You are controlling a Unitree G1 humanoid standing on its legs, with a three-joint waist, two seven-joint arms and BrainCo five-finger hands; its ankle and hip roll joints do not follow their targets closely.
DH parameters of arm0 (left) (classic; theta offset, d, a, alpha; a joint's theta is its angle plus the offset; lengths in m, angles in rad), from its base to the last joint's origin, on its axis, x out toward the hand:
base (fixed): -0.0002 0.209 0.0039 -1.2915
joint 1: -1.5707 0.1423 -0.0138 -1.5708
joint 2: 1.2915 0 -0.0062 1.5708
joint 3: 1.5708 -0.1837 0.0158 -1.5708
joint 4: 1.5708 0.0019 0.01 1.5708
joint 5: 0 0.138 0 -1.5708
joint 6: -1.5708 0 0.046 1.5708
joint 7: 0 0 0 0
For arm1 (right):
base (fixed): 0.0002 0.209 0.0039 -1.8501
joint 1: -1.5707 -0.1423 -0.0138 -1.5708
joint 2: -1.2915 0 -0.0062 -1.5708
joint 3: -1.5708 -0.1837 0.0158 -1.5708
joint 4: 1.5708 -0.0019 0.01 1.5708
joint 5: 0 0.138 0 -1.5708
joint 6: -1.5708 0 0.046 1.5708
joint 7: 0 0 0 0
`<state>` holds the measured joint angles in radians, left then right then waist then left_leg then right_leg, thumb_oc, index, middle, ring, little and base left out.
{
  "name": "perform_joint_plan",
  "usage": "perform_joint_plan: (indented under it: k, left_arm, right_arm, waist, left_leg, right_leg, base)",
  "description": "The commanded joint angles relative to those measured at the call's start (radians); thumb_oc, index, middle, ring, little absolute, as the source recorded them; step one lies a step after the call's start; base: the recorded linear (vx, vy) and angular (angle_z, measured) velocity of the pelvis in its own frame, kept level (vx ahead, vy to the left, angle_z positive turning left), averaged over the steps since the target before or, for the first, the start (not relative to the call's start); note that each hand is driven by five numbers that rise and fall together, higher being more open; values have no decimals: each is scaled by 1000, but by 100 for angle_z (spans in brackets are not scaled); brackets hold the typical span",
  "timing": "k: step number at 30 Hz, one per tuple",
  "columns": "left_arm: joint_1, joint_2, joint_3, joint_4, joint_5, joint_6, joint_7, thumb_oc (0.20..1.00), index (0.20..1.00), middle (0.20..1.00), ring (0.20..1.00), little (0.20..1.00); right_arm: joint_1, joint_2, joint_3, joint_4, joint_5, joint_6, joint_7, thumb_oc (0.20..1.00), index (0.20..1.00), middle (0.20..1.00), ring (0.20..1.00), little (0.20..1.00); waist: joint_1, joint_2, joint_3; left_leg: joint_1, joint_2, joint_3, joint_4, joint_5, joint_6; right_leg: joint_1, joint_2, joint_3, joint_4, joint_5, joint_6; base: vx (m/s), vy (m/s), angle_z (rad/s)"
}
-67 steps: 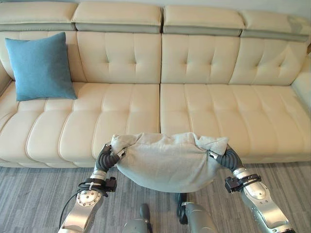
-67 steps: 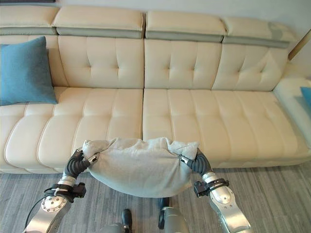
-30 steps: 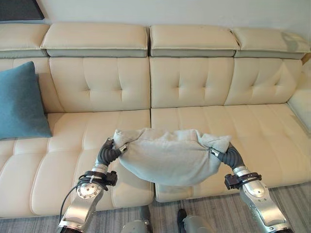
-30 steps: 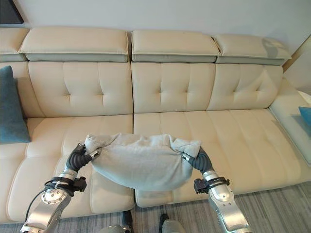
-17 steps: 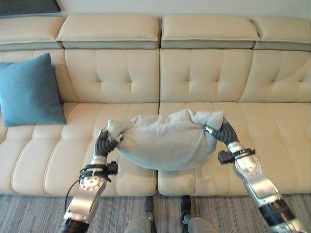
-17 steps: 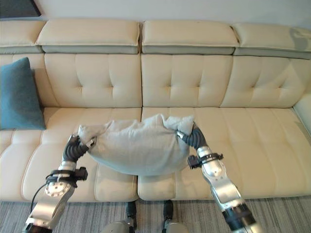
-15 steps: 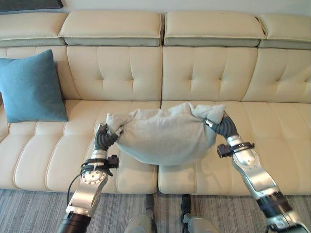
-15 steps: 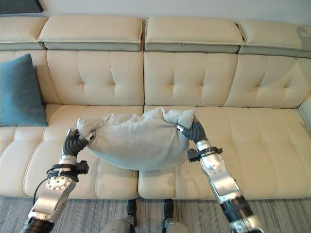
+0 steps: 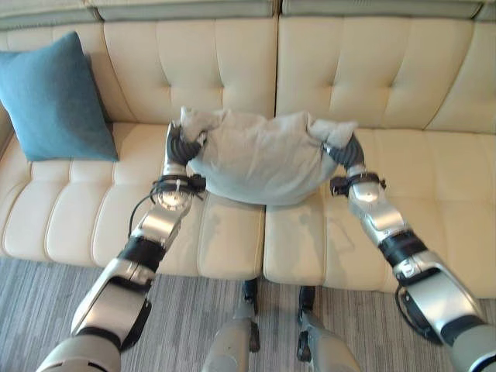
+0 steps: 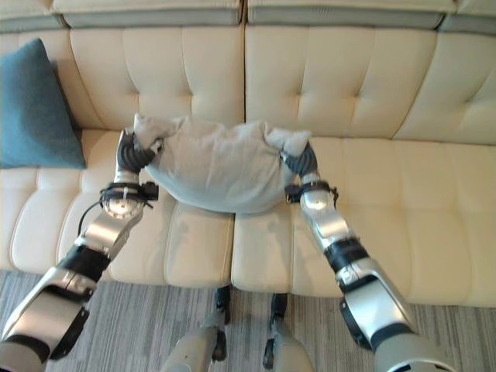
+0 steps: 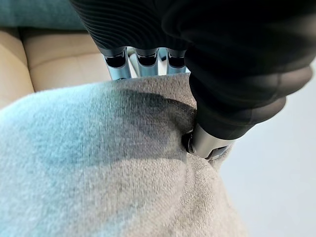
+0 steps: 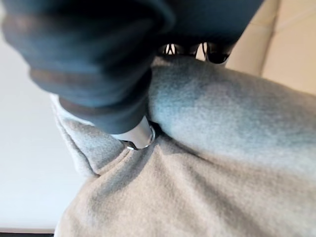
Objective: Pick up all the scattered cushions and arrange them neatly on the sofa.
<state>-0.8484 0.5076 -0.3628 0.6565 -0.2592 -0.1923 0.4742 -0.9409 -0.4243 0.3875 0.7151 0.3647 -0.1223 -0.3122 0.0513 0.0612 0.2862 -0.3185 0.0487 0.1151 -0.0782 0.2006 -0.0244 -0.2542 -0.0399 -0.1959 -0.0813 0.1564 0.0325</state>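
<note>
Both hands, left hand (image 9: 180, 147) and right hand (image 9: 346, 152), pinch the unlabelled grey cushion (image 9: 260, 157) above the sofa (image 9: 387, 101).

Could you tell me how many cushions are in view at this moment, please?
2: a blue cushion leaning against the backrest at the sofa's left end, and a grey cushion gripped by both hands over the middle seats.

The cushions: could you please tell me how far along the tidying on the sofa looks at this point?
Done: the blue cushion stands against the backrest at the sofa's left end. In hand: the grey cushion is pinched at its two upper corners by the left robot hand and the right robot hand, held over the middle seats near the backrest. Left: setting it down and releasing it.
</note>
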Motion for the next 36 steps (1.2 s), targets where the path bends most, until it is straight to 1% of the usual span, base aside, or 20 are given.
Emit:
perform_joint_plan:
  k: [1,5,8,9,12,13,14,15,16,18,19,21,23,24,26,28,29,30,31,36]
  left_arm:
    - [-197,46,-50,42,-9,-86,13,1000,1000,1000,1000,1000]
    - [-239,84,-36,78,-53,-100,9,1000,1000,1000,1000,1000]
    - [-271,134,-30,137,-109,-108,-11,1000,1000,1000,1000,1000]
    - [-281,175,-28,157,-124,-108,-20,1000,1000,1000,1000,1000]
    - [-264,221,-9,142,-126,-113,-23,1000,1000,1000,1000,1000]
    - [-197,271,26,90,-112,-121,-33,1000,1000,1000,1000,1000]
    - [-165,287,44,68,-106,-123,-35,1000,1000,1000,1000,1000]
    - [-155,288,48,61,-104,-121,-35,1000,1000,1000,1000,1000]
    - [-34,313,117,-46,-78,-129,-43,1000,1000,1000,1000,1000]
    - [49,310,162,-115,-69,-127,-49,1000,1000,1000,1000,1000]
    - [250,276,268,-253,-61,-128,-90,1000,1000,1000,1000,1000]
    - [506,191,368,-364,-62,-110,-184,1000,1000,1000,1000,1000]
    - [515,191,368,-370,-62,-108,-185,1000,1000,1000,1000,1000]
    - [670,118,425,-393,-86,-81,-251,1000,1000,1000,1000,1000]
    - [814,57,463,-383,-76,-43,-306,1000,1000,1000,1000,1000]
    - [916,11,472,-333,-53,-12,-348,1000,1000,1000,1000,1000]
    - [917,11,471,-334,-53,-12,-348,1000,1000,1000,1000,1000]
    - [1001,-44,481,-289,-34,18,-391,1000,1000,1000,1000,1000]
    - [1035,-63,476,-258,-25,25,-400,1000,1000,1000,1000,1000]
    - [1089,-120,458,-101,13,51,-432,1000,1000,1000,1000,1000]
  right_arm:
    - [-221,-42,48,-45,-20,-77,-51,1000,1000,1000,1000,1000]
    - [-305,-96,55,-6,-8,-83,-72,1000,1000,1000,1000,1000]
    - [-365,-148,62,47,20,-82,-82,1000,1000,1000,1000,1000]
    - [-377,-174,62,75,40,-78,-82,1000,1000,1000,1000,1000]
    - [-366,-194,52,68,51,-77,-86,1000,1000,1000,1000,1000]
    - [-315,-220,24,25,49,-79,-89,1000,1000,1000,1000,1000]
    - [-289,-230,6,3,47,-83,-88,1000,1000,1000,1000,1000]
    - [-282,-228,5,-3,46,-81,-88,1000,1000,1000,1000,1000]
    - [-168,-257,-61,-95,29,-93,-82,1000,1000,1000,1000,1000]
    - [-89,-258,-100,-163,11,-93,-80,1000,1000,1000,1000,1000]
    - [136,-262,-220,-329,-37,-90,-49,1000,1000,1000,1000,1000]
    - [454,-209,-361,-509,-99,-90,36,1000,1000,1000,1000,1000]
    - [466,-206,-365,-519,-101,-85,37,1000,1000,1000,1000,1000]
    - [646,-174,-439,-591,-120,-75,104,1000,1000,1000,1000,1000]
    - [817,-117,-496,-618,-114,-67,170,1000,1000,1000,1000,1000]
    - [939,-71,-526,-603,-104,-54,220,1000,1000,1000,1000,1000]
    - [941,-71,-526,-605,-104,-54,220,1000,1000,1000,1000,1000]
    - [1036,-38,-540,-570,-137,-30,259,1000,1000,1000,1000,1000]
    - [1077,-16,-536,-535,-136,-26,277,1000,1000,1000,1000,1000]
    - [1129,10,-468,-362,-233,5,295,1000,1000,1000,1000,1000]
  waist:
    - [18,-54,13]
    - [21,-53,12]
    - [22,-52,10]
    - [22,-53,7]
    - [19,-55,4]
    - [15,-58,-1]
    - [13,-61,-5]
    - [12,-62,-8]
    - [7,-67,-15]
    - [3,-70,-24]
    - [-7,-75,-33]
    - [-27,-81,-59]
    - [-26,-83,-65]
    - [-43,-89,-83]
    - [-58,-96,-104]
    - [-73,-101,-125]
    - [-72,-102,-128]
    - [-91,-106,-145]
    - [-96,-106,-148]
    - [-111,-118,-154]
  left_leg:
    - [24,-24,7,-3,-99,-59]
    - [4,-27,-1,-9,-91,-62]
    - [-2,-32,-10,-9,-91,-64]
    - [3,-33,-15,-9,-97,-64]
    - [4,-35,-15,-9,-95,-62]
    - [20,-34,-15,-9,-108,-59]
    - [22,-35,-14,-9,-106,-58]
    - [23,-36,-14,-9,-106,-58]
    - [50,-37,-12,-9,-122,-53]
    - [60,-38,-10,-9,-124,-50]
    - [89,-40,-9,-9,-138,-45]
    - [143,-40,-4,-9,-169,-35]
    - [140,-41,-4,-9,-165,-34]
    - [182,-40,1,-9,-189,-28]
    - [216,-42,8,-9,-205,-21]
    - [248,-44,20,-7,-214,-16]
    - [245,-45,21,-9,-209,-16]
    - [272,-45,35,-5,-219,-10]
    - [285,-45,41,-2,-226,-8]
    - [293,-48,64,-9,-221,6]
  right_leg:
    - [-75,-72,29,60,-60,112]
    - [-91,-71,30,53,-55,114]
    - [-95,-69,34,52,-54,116]
    - [-90,-67,39,52,-58,116]
    - [-89,-65,44,48,-54,116]
    - [-74,-60,50,46,-64,115]
    - [-72,-60,51,45,-62,114]
    - [-71,-60,51,43,-61,114]
    - [-43,-56,56,39,-73,111]
    - [-33,-55,57,36,-72,109]
    - [-2,-53,57,31,-81,106]
    - [53,-51,61,15,-93,103]
    - [51,-51,61,12,-88,103]
    - [91,-50,63,7,-97,105]
    - [119,-49,72,7,-102,106]
    - [143,-50,83,10,-102,108]
    - [140,-51,84,8,-99,108]
    - [153,-50,99,15,-96,110]
    - [158,-49,107,19,-96,112]
    - [125,-43,155,29,-56,132]
  base:
    - [39,-20,9]
    - [17,-10,4]
    - [61,-25,10]
    - [67,-17,4]
    - [49,-3,4]
    - [68,0,2]
    - [69,0,1]
    - [77,7,0]
    - [82,9,0]
    - [82,14,1]
    - [119,16,5]
    - [161,33,5]
    - [74,22,-7]
    - [94,43,-18]
    - [84,51,-12]
    - [42,52,-15]
    - [3,101,-27]
    - [-57,89,-22]
    - [-55,89,-21]
    - [-206,62,-38]
